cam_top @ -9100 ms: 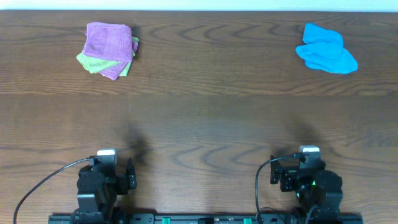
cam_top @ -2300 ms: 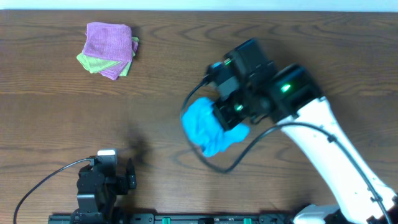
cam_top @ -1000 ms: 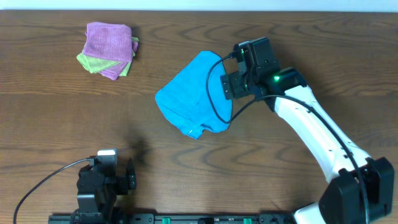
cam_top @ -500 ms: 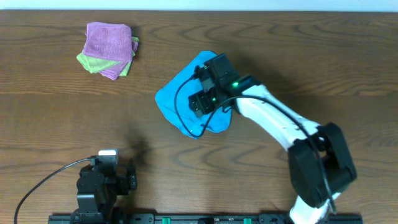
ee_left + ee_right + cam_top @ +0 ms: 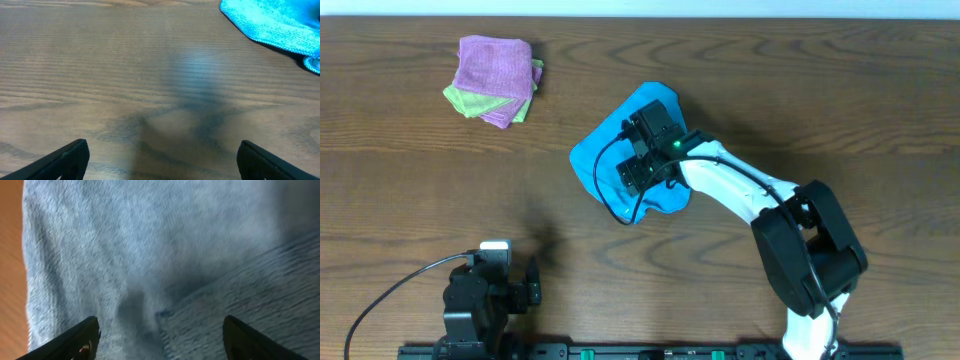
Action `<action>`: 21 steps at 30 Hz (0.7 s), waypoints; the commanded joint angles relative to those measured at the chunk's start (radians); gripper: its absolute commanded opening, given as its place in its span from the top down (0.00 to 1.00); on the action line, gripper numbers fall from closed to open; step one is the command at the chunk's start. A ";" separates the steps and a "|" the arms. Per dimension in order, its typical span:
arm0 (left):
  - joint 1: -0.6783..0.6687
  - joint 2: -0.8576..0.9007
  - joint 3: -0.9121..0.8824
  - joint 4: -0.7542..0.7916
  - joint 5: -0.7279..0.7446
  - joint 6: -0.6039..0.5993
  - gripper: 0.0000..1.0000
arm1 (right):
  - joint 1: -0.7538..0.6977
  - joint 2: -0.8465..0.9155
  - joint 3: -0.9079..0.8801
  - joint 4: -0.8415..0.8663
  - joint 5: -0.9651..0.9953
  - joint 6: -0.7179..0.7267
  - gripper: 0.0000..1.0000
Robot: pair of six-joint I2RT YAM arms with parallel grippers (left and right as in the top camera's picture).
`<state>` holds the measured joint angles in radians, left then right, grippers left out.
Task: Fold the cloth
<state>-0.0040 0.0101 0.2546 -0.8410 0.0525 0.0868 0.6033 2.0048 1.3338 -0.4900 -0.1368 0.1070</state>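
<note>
The blue cloth (image 5: 595,160) lies on the wooden surface (image 5: 800,70) a little left of its middle, mostly spread out but rumpled. Its upper corner points toward the far edge, and its lower edge is bunched into a small fold. From the right wrist camera the blue weave fills nearly the whole picture. A second layer lies over the lower right part, with its edge running on a slant, and a thin strip of the brown surface shows along the left border.

The right claw (image 5: 160,340) hangs directly over the cloth, close above it. Its two fingertips (image 5: 75,340) are spread wide at the bottom corners of the wrist view, with only fabric in the gap between them, and they have hold of nothing. From overhead, the right arm's white link reaches in from the lower right and its dark wrist covers the middle of the cloth.

The left claw (image 5: 162,160) sits well apart from the cloth, at the near left edge of the surface. Its tips are likewise wide apart over bare wood and it is empty. A corner of the blue cloth shows at the top right of its view.

Near the far left corner lies a stack of folded cloths (image 5: 495,80), purple on top with green beneath.
</note>
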 commanded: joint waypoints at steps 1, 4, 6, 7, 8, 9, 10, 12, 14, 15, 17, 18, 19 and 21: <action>-0.005 -0.006 -0.011 -0.044 0.027 0.010 0.05 | 0.000 0.010 -0.005 0.013 0.037 0.012 0.26; -0.005 -0.006 -0.011 -0.044 0.027 0.010 0.05 | 0.000 0.011 -0.005 0.032 0.062 0.012 0.28; -0.005 -0.006 -0.011 -0.044 0.027 0.010 0.05 | -0.001 0.011 -0.005 0.038 0.070 0.012 0.28; -0.005 -0.006 -0.011 -0.044 0.027 0.010 0.04 | -0.001 0.012 -0.005 0.038 0.069 0.012 0.28; -0.005 -0.006 -0.011 -0.044 0.027 0.010 0.05 | -0.001 0.016 -0.005 0.038 0.069 0.012 0.29; -0.005 -0.006 -0.011 -0.044 0.027 0.010 0.05 | -0.001 0.018 -0.005 0.038 0.070 0.012 0.29; -0.005 -0.006 -0.011 -0.044 0.027 0.010 0.05 | -0.001 0.024 -0.005 0.038 0.069 0.012 0.29; -0.005 -0.006 -0.011 -0.044 0.027 0.010 0.04 | -0.001 0.041 -0.005 0.037 0.069 0.013 0.30; -0.005 -0.006 -0.011 -0.044 0.027 0.010 0.04 | -0.001 0.052 -0.005 0.036 0.069 0.019 0.32; -0.005 -0.006 -0.011 -0.044 0.027 0.010 0.05 | -0.001 0.054 -0.005 0.036 0.069 0.021 0.33; -0.005 -0.006 -0.011 -0.044 0.027 0.010 0.04 | -0.001 0.057 -0.005 0.040 0.070 0.027 0.36; -0.005 -0.006 -0.011 -0.044 0.027 0.010 0.05 | -0.001 0.057 -0.005 0.042 0.070 0.027 0.37; -0.005 -0.006 -0.011 -0.044 0.027 0.010 0.05 | -0.002 0.057 -0.005 0.045 0.070 0.027 0.38; -0.005 -0.006 -0.011 -0.044 0.027 0.010 0.05 | -0.002 0.057 -0.005 0.048 0.070 0.027 0.41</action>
<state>-0.0040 0.0101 0.2546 -0.8410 0.0532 0.0868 0.6033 2.0556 1.3338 -0.4473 -0.0708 0.1223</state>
